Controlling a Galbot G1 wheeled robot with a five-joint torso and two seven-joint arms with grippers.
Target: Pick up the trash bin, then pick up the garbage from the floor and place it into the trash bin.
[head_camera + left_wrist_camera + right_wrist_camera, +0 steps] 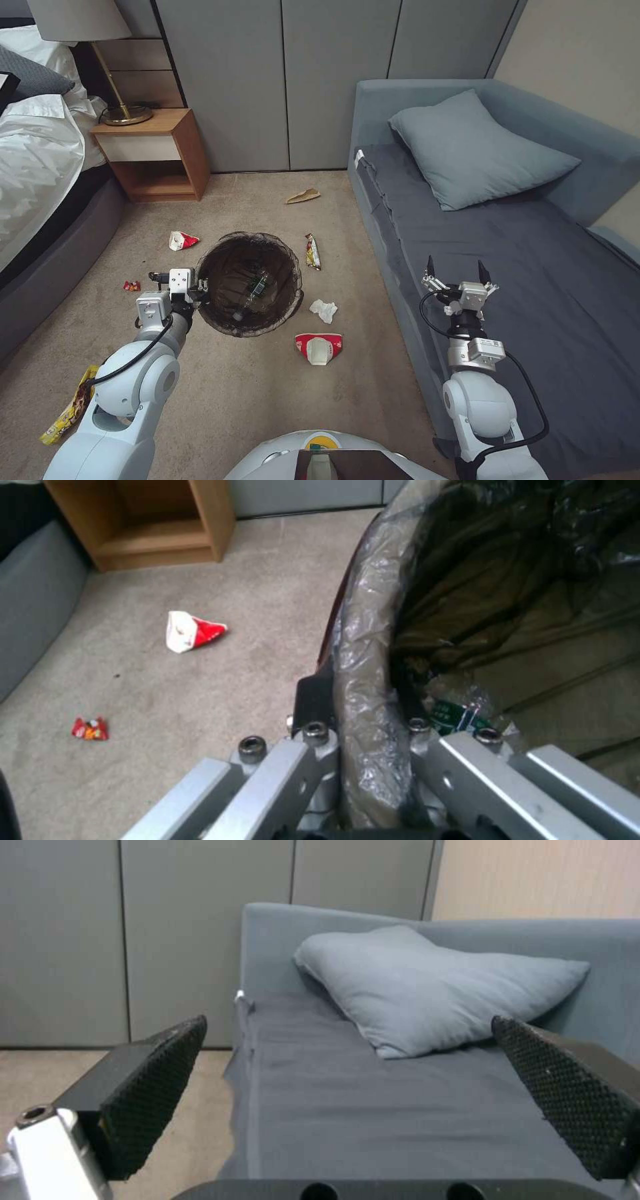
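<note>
The trash bin (248, 235), lined with a dark bag, is seen from above in the head view. My left gripper (199, 288) is shut on its near-left rim (370, 630), one finger (313, 700) outside the bag. A clear bottle with a green label (255, 285) (460, 715) lies inside. Garbage dots the carpet: a crushed red-and-white cup (182, 240) (193, 630), a small red wrapper (131, 286) (90, 728), a tan paper scrap (303, 195), a snack wrapper (313, 251), a white tissue (324, 310), another cup (319, 347) and a yellow wrapper (70, 413). My right gripper (455, 272) (347, 1090) hangs open over the sofa.
A grey sofa (520, 280) with a pillow (473, 150) runs along the right. On the left stands a bed (33, 167), with a wooden nightstand (153, 157) and lamp (123, 113) behind. Grey cabinet doors (280, 80) close the back.
</note>
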